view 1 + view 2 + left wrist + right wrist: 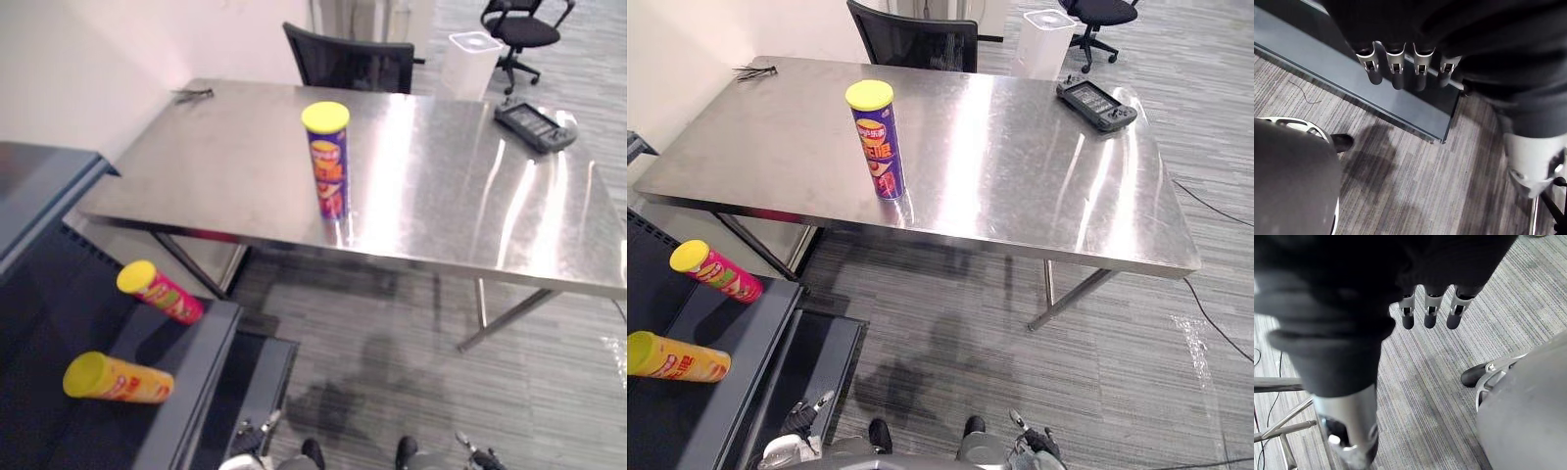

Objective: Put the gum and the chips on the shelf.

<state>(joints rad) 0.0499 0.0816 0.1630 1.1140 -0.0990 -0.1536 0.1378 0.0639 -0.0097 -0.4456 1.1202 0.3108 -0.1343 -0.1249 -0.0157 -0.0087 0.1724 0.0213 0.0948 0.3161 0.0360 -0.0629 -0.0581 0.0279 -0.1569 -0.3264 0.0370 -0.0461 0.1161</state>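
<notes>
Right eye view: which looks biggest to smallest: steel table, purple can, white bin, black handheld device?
Largest: steel table; purple can; then white bin and black handheld device, too alike to rank: the bin is farther, partly hidden.

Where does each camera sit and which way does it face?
Left eye view: head, looking down at the shiny steel table, upright purple yellow-lidded chips can, dark grey shelf at robot's left.
Right eye view: same head, slightly aside, same scene.
Left wrist view: along open left hand, down to shelf edge and grey striped carpet.
Right wrist view: along open right hand, down to carpet.
Shared: eye views, table and can; wrist views, carpet.
</notes>
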